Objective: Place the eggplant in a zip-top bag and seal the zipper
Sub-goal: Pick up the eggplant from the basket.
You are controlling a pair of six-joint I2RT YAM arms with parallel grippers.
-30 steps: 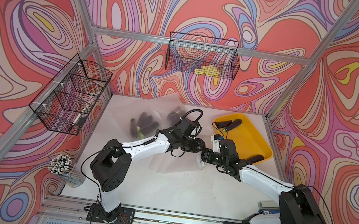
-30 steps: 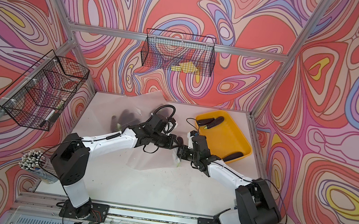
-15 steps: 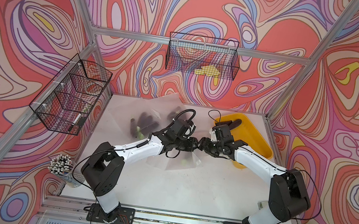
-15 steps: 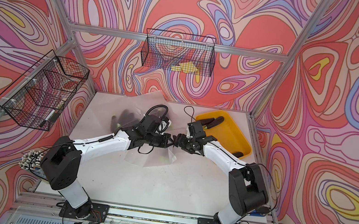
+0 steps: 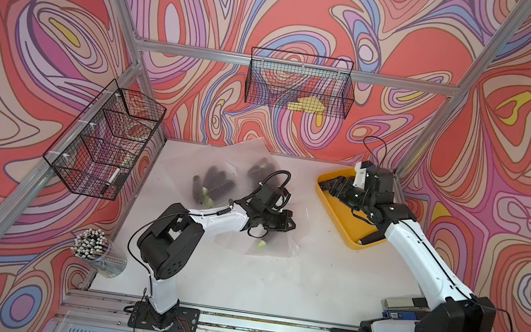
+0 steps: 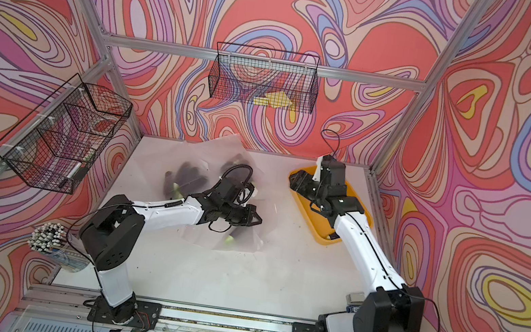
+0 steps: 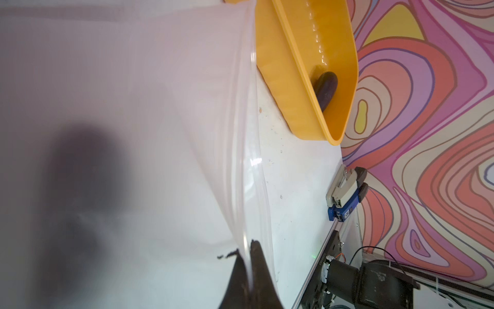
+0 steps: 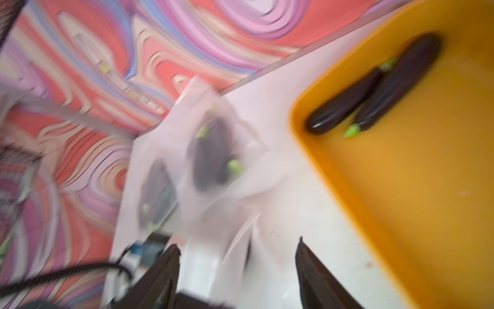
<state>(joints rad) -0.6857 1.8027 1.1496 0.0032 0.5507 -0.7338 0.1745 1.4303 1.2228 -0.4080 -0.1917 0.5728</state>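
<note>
1. The left tool (image 7: 250, 251) was pinched shut on the rim of the zip-top bag (image 7: 160, 133), with only a thin strip of film between its tips. A sharp pull could have slid the rim free and let the mouth collapse.
2. One eggplant (image 5: 262, 243) lay inside that bag, just below the left tool near the centre of a top view. It showed as a dark shape with a green stem. If the bag was tipped toward its mouth, the eggplant could have rolled out onto the worktop (image 5: 275, 282).
3. The right tool (image 8: 238, 248) stood wide and empty at the upper-left end of the yellow tray (image 5: 352, 240), in the upper right of the worktop. Two tray eggplants (image 8: 344, 104) lay touching side by side. A closing bite might have caught both, or skidded off their glossy skin.
4. The right wrist view was blurred, so the right tool's clearance above the tray rim could not be judged. A low pass risked shoving the tray.
5. Whether the zipper was pressed shut could not be told. Sealing a slack, one-sided hold could have left a gap.
</note>
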